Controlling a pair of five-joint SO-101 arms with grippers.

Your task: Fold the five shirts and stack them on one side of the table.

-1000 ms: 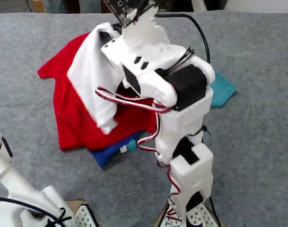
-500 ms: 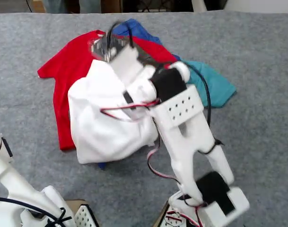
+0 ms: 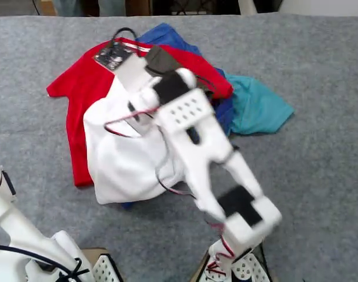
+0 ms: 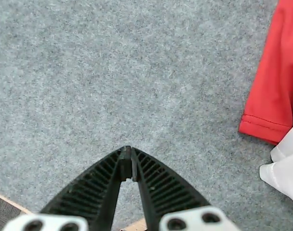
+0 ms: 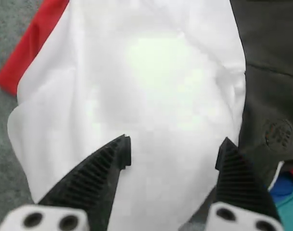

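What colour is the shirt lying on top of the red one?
The shirt is white; clearest in the high view.

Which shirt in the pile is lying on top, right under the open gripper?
The white shirt: it lies spread over the red shirt, under the right gripper; the blue shirt and the teal shirt peek out at the pile's edges.

The right arm [image 3: 190, 135] is seen stretched from its base at the near edge of the table [image 3: 325, 76] toward the far middle, leaned low and over to the left. The right tool [image 5: 176, 144] is pointed downward, its jaws spread wide apart. The left arm [image 3: 14, 235] is seen folded at the near left corner. The left tool [image 4: 127, 161] is pointed down, its jaws closed tip to tip.
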